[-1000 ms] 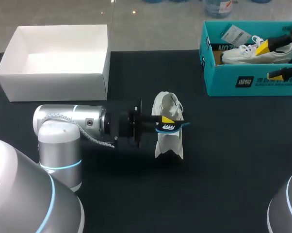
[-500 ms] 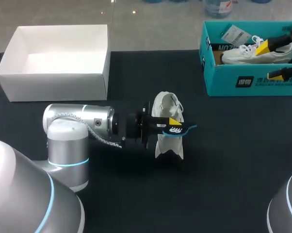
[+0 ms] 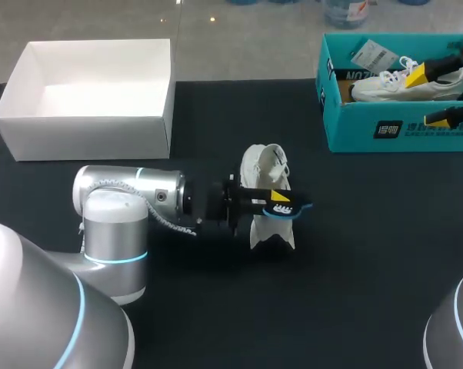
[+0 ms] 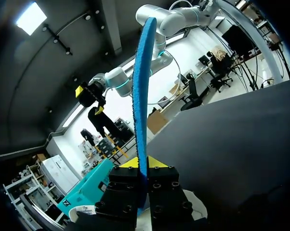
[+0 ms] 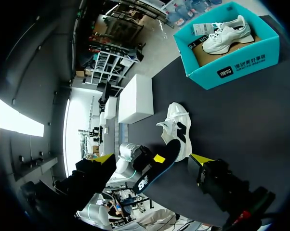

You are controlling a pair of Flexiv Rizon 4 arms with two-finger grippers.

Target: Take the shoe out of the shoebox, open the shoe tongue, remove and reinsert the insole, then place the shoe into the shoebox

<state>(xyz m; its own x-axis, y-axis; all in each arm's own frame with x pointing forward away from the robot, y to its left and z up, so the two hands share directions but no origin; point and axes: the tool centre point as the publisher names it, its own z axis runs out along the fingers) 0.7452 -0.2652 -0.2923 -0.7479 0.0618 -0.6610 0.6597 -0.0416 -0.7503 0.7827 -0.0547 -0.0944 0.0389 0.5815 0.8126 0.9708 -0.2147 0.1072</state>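
A white shoe [image 3: 266, 192] stands on the black table [image 3: 354, 254] near its middle, opening turned up; it also shows in the right wrist view [image 5: 177, 126]. My left gripper [image 3: 271, 198] comes in from the left and is shut on the insole [image 3: 287, 207], which has a blue underside and a black top and juts out over the shoe's right side. In the left wrist view the insole [image 4: 141, 86] stands edge-on between the gripper's [image 4: 141, 166] fingers. My right gripper [image 3: 422, 96] hangs open high over the teal shoebox [image 3: 385, 127], with nothing in it [image 5: 152, 161].
A second white shoe [image 3: 404, 83] lies inside the teal shoebox at the back right. A white open box [image 3: 85, 127] sits at the back left. My left arm's elbow [image 3: 112, 207] stands left of the shoe.
My left arm has moved to the right and a little forward, carrying the insole further over the shoe's right side. The shoe has shifted slightly. The right gripper has stayed still.
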